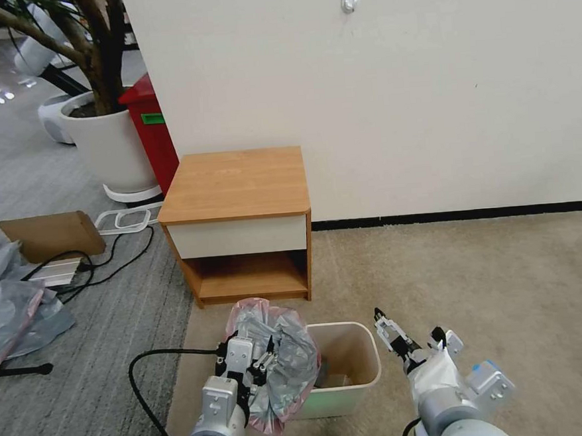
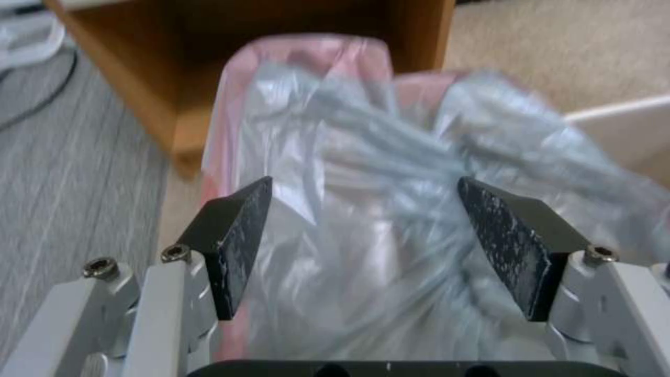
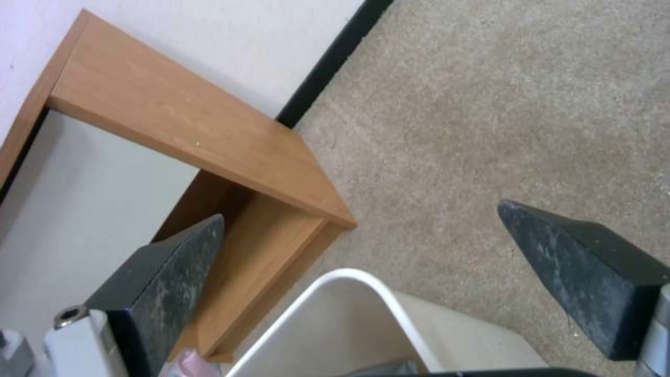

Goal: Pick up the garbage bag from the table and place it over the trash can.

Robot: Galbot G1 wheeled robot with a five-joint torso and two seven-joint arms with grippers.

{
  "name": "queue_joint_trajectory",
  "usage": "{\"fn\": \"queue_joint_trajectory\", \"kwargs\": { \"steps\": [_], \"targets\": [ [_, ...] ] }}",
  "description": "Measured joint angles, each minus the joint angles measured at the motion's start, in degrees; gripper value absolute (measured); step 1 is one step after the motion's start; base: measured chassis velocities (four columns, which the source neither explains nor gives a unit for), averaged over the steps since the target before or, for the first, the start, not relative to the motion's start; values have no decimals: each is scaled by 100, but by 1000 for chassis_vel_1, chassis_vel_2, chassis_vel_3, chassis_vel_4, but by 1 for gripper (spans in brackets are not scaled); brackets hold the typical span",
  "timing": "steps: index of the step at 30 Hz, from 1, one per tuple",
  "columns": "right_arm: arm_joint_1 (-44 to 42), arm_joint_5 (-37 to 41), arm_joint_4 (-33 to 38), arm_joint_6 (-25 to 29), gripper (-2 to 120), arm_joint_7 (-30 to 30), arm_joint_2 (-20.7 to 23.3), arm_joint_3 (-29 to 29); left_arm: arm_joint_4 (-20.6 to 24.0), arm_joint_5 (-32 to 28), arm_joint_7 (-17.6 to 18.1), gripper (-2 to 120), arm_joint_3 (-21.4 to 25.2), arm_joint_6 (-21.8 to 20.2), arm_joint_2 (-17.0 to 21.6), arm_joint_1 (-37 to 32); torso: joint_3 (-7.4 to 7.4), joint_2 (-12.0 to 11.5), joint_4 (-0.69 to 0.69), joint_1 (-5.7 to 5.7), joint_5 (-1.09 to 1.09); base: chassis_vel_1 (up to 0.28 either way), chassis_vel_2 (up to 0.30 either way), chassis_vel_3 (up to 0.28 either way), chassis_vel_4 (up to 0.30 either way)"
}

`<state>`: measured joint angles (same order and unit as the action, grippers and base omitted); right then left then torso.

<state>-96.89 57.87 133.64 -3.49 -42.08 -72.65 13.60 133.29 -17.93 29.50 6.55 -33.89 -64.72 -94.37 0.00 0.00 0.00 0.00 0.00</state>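
We see the garbage bag (image 1: 284,361) bunched up over the left side of the trash can (image 1: 355,373). It hangs down over that side, so we cannot see the can's left rim under it. The can stands on the carpet, just in front of the table (image 1: 235,182).

Our left gripper (image 1: 258,366) is right at the bag, on its left side. In the left wrist view the jaws stand wide apart, with the crinkly grey plastic (image 2: 363,209) between and past them. The plastic is blurry there, and we cannot tell if a jaw touches it. The bag's pink rim (image 2: 307,52) shows near the table's low shelf.

Our right gripper (image 1: 409,339) hangs just to the right of the can, near its right rim. Its jaws are wide apart too and hold nothing. In the right wrist view we see a corner of the can's white rim (image 3: 349,283) between them, and the table's side (image 3: 209,131) beyond. The can is cut off at the edge there.
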Motion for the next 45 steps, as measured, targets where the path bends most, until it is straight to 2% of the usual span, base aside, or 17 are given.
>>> {"fn": "queue_joint_trajectory", "kwargs": {
  "steps": [1, 4, 7, 13, 15, 20, 27, 32, 38, 45],
  "targets": [
    [11, 0, -34, 8, 100, -1, -13, 41, 9, -335, 139, 70, 41, -117, 109, 45, 0, 0, 0, 0, 0, 0, 0, 0, 0],
    [10, -10, -72, 22, 100, -2, -27, 60, 17, -524, 176, 70, 39, -214, 210, 143, 0, 0, 0, 0, 0, 0, 0, 0, 0],
    [-20, -19, -103, 60, 100, -2, -39, 94, 57, -1053, 338, 68, 59, -446, 395, 294, 0, 0, 0, 0, 0, 0, 0, 0, 0],
    [-43, -21, -132, 77, 100, -3, -45, 156, 99, -1377, 464, 61, 66, -596, 589, 343, 0, 0, 0, 0, 0, 0, 0, 0, 0],
    [-36, -44, -158, 83, 100, -3, -55, 176, 96, -1512, 559, 54, 65, -632, 590, 374, 0, 0, 0, 0, 0, 0, 0, 0, 0],
    [-44, -99, -187, 114, 100, -2, -71, 186, 3, -1765, 676, 49, 58, -641, 540, 512, 0, 0, 0, 0, 1, 0, 0, 0, 0],
    [-79, -163, -238, 152, 100, 37, -74, 179, -187, -1819, 688, 49, -204, -635, 417, 801, 0, 0, 0, 0, 0, 0, 0, 0, 0],
    [-65, -202, -318, 188, 100, 98, -68, 217, -352, -1813, 858, 47, -362, -634, 310, 981, 0, 0, 0, 0, 0, 0, 0, 0, 0],
    [-74, -210, -375, 216, 100, 155, -52, 260, -352, -1815, 1009, 47, -381, -622, 298, 1013, 0, 0, 0, 0, 0, 0, 0, 0, 0],
    [-65, -235, -440, 237, 100, 190, -52, 272, -101, -1796, 1037, 47, -324, -514, 322, 852, 0, 0, 0, 0, 1, 0, 0, 0, 0]
  ]
}}
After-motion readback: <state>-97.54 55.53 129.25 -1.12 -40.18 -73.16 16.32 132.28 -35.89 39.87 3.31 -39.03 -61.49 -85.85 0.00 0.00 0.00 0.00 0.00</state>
